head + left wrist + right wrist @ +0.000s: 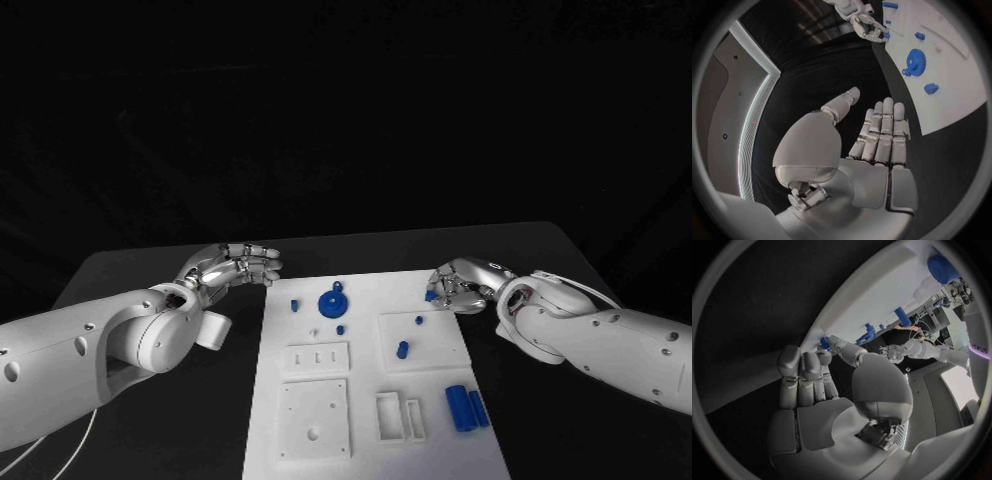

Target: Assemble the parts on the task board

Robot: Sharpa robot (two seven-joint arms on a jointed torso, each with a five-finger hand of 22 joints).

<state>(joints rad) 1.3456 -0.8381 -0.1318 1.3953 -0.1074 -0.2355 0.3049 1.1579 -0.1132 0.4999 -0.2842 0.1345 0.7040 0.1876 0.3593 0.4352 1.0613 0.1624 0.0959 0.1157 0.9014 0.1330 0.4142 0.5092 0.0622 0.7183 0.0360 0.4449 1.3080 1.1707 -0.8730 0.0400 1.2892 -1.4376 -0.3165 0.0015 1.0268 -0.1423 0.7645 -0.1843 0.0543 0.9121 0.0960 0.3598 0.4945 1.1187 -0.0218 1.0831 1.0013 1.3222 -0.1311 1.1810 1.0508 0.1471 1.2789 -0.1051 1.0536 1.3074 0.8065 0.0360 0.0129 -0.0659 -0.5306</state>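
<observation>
The white task board (433, 400) carries a blue gear (333, 300), the right hand (459, 285) part open around a half-hidden small blue part (431, 296) at its edge, the left hand (238, 265) empty, fingers apart.

The board (433, 410) lies mid-table (144, 270). A gear (333, 301) sits near its far left corner, a small part (294, 305) just left of it. Two cylinders (466, 408) lie side by side by the right edge. The left robot hand (238, 266) hovers off the board's left; the right robot hand (459, 284) is over the far right corner, touching a part (431, 295).
</observation>
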